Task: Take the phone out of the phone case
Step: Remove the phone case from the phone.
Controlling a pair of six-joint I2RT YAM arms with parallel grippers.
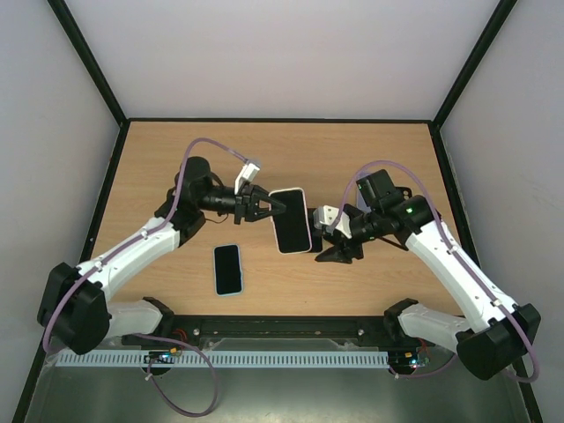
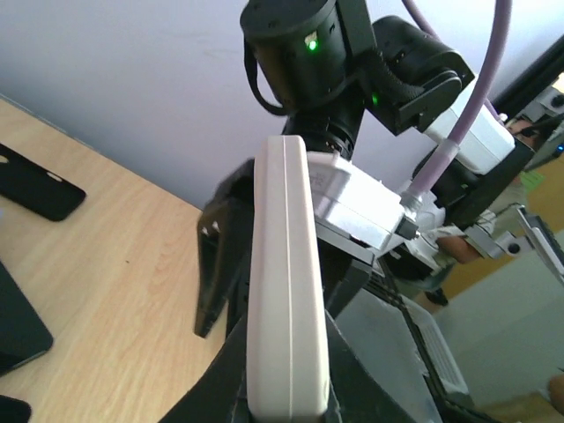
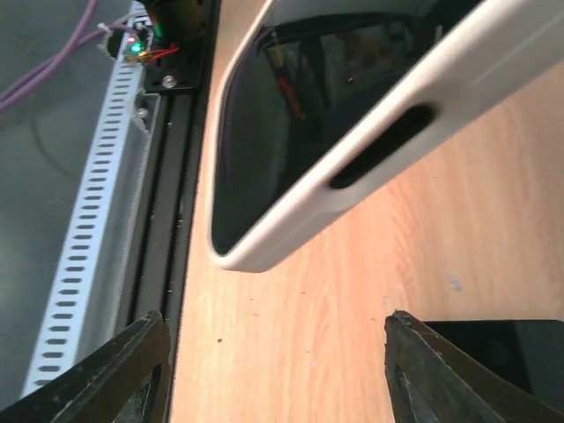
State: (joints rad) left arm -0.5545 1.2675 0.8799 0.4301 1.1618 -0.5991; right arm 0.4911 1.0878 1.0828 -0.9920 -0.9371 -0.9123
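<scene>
Bright, even light, soft shadows; phone case (image 2: 284,291) blurry close-up in wrist cams.

Fig. 1. A blue-edged phone (image 1: 228,269) is laid flat, screen up, on the wooden surface (image 1: 159,167); a slotted white duct (image 1: 264,359) is fixed along the near edge.

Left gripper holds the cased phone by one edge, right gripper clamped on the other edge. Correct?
No. The left gripper does hold the cased phone by one edge, but the right gripper is open, not clamped on it. The right wrist view shows it spread wide, the phone not between its jaws.
</scene>
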